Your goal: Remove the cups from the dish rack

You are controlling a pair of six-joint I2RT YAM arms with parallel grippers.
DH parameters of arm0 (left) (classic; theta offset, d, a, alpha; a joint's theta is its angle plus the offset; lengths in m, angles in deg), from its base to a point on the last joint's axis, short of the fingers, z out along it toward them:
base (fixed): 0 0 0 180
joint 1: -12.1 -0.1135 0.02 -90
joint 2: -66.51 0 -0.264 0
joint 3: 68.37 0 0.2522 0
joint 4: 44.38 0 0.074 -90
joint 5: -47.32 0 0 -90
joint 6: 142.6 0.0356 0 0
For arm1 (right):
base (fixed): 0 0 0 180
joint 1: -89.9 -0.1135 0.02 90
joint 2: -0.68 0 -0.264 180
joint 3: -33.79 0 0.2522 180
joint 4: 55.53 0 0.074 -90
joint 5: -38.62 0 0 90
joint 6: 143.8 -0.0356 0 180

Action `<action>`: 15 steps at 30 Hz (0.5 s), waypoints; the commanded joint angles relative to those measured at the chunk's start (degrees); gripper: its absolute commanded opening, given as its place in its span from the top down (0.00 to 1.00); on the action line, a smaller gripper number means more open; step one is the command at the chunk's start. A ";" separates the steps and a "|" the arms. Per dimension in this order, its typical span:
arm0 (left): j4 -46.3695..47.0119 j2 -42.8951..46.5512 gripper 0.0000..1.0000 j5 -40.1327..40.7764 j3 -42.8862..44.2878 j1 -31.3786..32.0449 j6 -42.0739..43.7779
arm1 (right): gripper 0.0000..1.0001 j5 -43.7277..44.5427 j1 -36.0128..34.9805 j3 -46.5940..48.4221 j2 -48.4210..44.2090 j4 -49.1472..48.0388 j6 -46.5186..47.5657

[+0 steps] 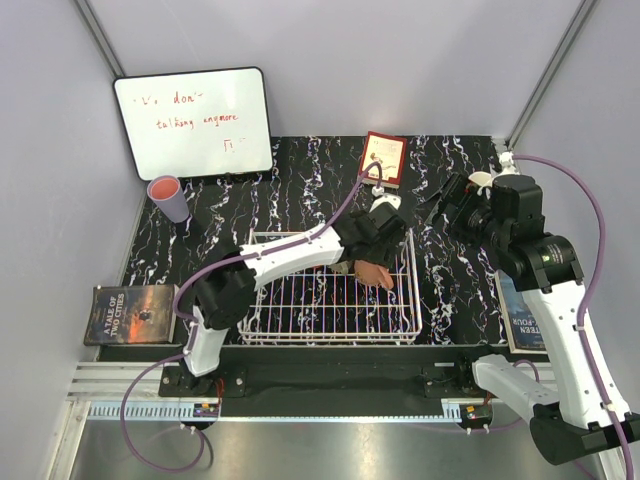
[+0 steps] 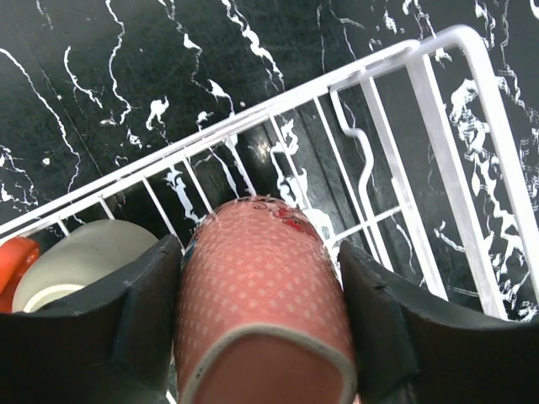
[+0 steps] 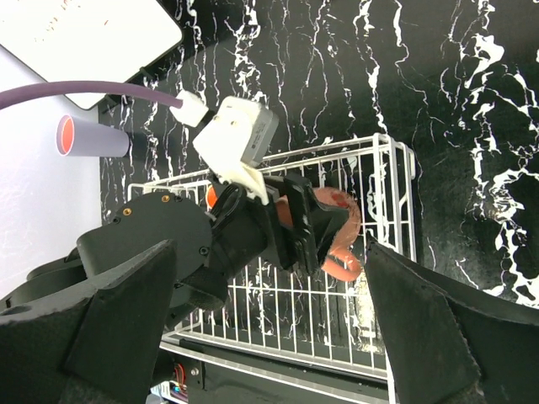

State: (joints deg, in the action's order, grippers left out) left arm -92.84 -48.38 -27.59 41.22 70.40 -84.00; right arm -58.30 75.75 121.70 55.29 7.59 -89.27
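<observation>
My left gripper (image 1: pixel 372 252) is shut on a salmon-pink dotted mug (image 1: pixel 378 273) and holds it over the right end of the white wire dish rack (image 1: pixel 300 322). In the left wrist view the mug (image 2: pixel 261 286) fills the gap between the fingers (image 2: pixel 143 311), above the rack's corner (image 2: pixel 455 168). A grey-olive cup (image 2: pixel 76 261) and an orange-red one (image 2: pixel 13 261) lie in the rack beside it. My right gripper (image 1: pixel 443 207) is open and empty, right of the rack. Its view shows the mug's handle (image 3: pixel 341 257) hanging down. A lavender tumbler (image 1: pixel 167 198) stands on the table at far left.
A whiteboard (image 1: pixel 195 122) leans at the back left, and a red-framed card (image 1: pixel 383 157) stands at the back centre. Books lie at the left edge (image 1: pixel 130 313) and under the right arm (image 1: pixel 515 315). A pale cup (image 1: pixel 481 179) sits behind the right gripper.
</observation>
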 commanded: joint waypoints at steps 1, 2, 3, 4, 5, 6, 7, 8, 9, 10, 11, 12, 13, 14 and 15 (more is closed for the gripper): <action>0.42 3.09 0.87 -0.94 -1.26 0.23 0.28 | 0.00 0.85 -0.53 -0.06 -1.00 -1.55 0.22; 0.33 3.36 1.00 -0.77 -1.26 0.23 0.63 | 0.00 0.85 -0.44 -0.06 -0.91 -1.38 0.13; 0.33 3.53 1.00 -0.68 -1.00 0.23 0.90 | 0.00 1.03 -0.52 0.03 -0.91 -1.55 0.22; 0.33 3.97 1.00 -0.85 -1.00 0.23 1.25 | 0.00 1.03 -0.53 0.03 -1.00 -1.64 0.22; 0.25 4.32 1.00 -1.11 -0.82 0.23 1.86 | 0.00 1.20 -0.53 0.12 -1.00 -1.73 0.22; 0.33 4.59 1.00 -1.12 -0.65 0.23 2.13 | 0.00 1.29 -0.53 0.12 -1.08 -1.73 0.31; 0.33 5.02 1.00 -0.94 -0.47 0.23 2.48 | 0.00 1.38 -0.61 0.20 -1.08 -1.73 0.22; 0.33 5.64 1.00 -0.85 -0.21 0.23 3.26 | 0.00 1.55 -0.44 0.47 -1.00 -1.73 0.31; 0.25 5.99 1.00 -0.68 0.58 0.23 3.79 | 0.00 1.82 -0.52 0.47 -1.17 -1.81 0.31; 0.24 6.43 1.00 -0.68 1.02 0.23 4.32 | 0.00 1.99 -0.53 0.56 -1.09 -1.82 0.39; 0.16 7.22 1.00 -0.68 1.46 0.23 5.11 | 0.00 2.26 -0.53 0.73 -1.17 -1.90 0.39; -0.02 7.66 1.00 -0.85 2.16 0.23 5.38 | 0.00 2.69 -0.53 0.82 -1.17 -1.90 0.57; -0.02 8.10 1.00 -1.20 3.12 -0.03 5.56 | 0.00 2.87 -0.44 0.91 -1.17 -1.90 0.57; -0.02 8.54 1.00 -2.34 3.83 -0.21 5.38 | 0.00 3.05 -0.44 1.08 -1.26 -1.90 0.66; -0.02 9.15 1.00 -3.13 4.36 -0.47 5.21 | 0.00 3.49 -0.44 1.17 -1.17 -1.90 0.57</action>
State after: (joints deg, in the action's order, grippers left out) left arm -95.29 -46.37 -28.11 40.56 70.44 -80.44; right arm -56.86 75.72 121.46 55.03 7.42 -89.27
